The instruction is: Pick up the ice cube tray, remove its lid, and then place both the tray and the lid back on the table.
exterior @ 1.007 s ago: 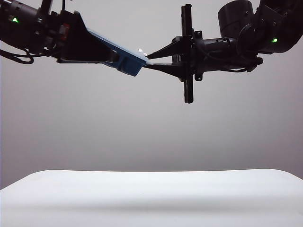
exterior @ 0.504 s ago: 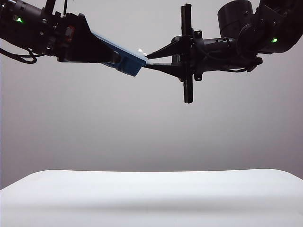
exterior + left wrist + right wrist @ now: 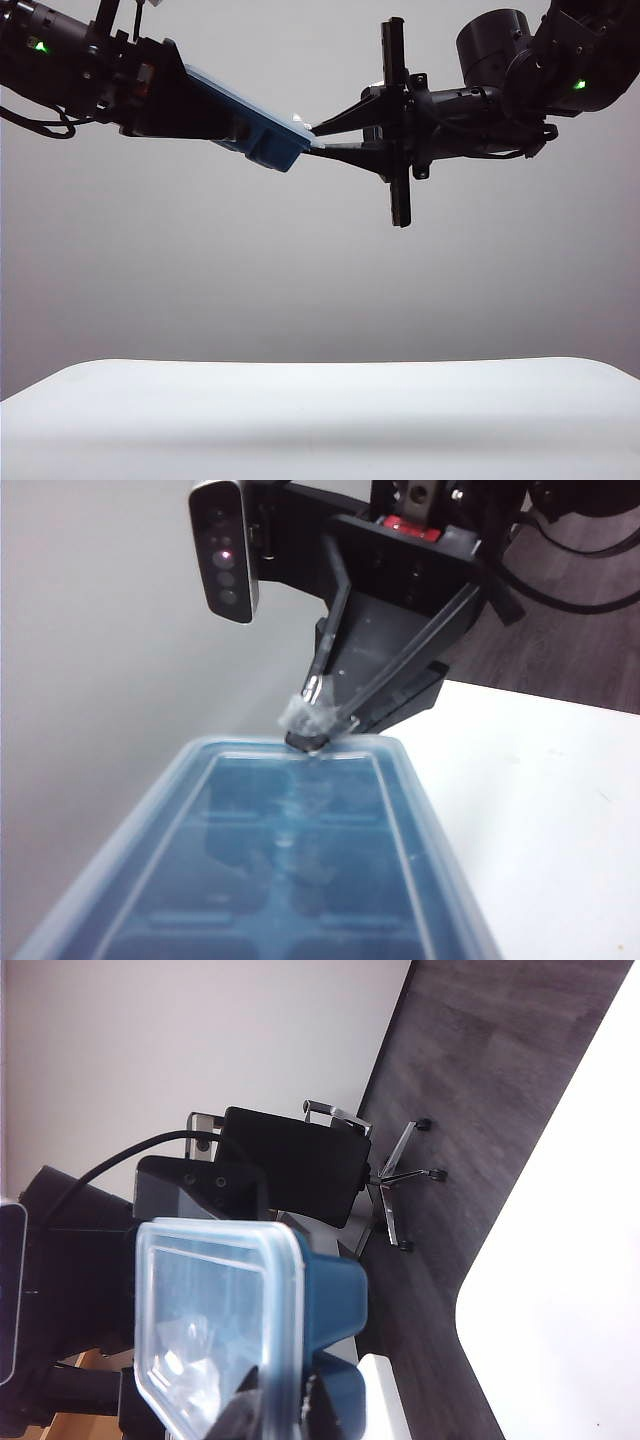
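Observation:
The dark blue ice cube tray [image 3: 272, 143] hangs high above the table [image 3: 320, 420], tilted down toward the middle, with the frosted lid [image 3: 232, 97] still on top. My left gripper [image 3: 238, 124] holds the tray's near end; its fingers are hidden in the left wrist view, where the lid [image 3: 300, 850] fills the frame. My right gripper [image 3: 314, 141] reaches in from the right and is shut on the small tab at the lid's far edge. The left wrist view shows the right gripper [image 3: 312, 730] pinching there. In the right wrist view the lid [image 3: 210, 1310] lies over the tray [image 3: 335, 1300].
The white table [image 3: 540, 810] lies far below both arms. The right arm's wrist camera [image 3: 225, 550] sits close behind the tray's far end. Beyond the table edge [image 3: 570, 1290] are dark floor and an office chair [image 3: 390, 1175].
The tray's free end has dipped and shifted slightly toward the middle. The right gripper has tilted a little while keeping its pinch on the lid's tab.

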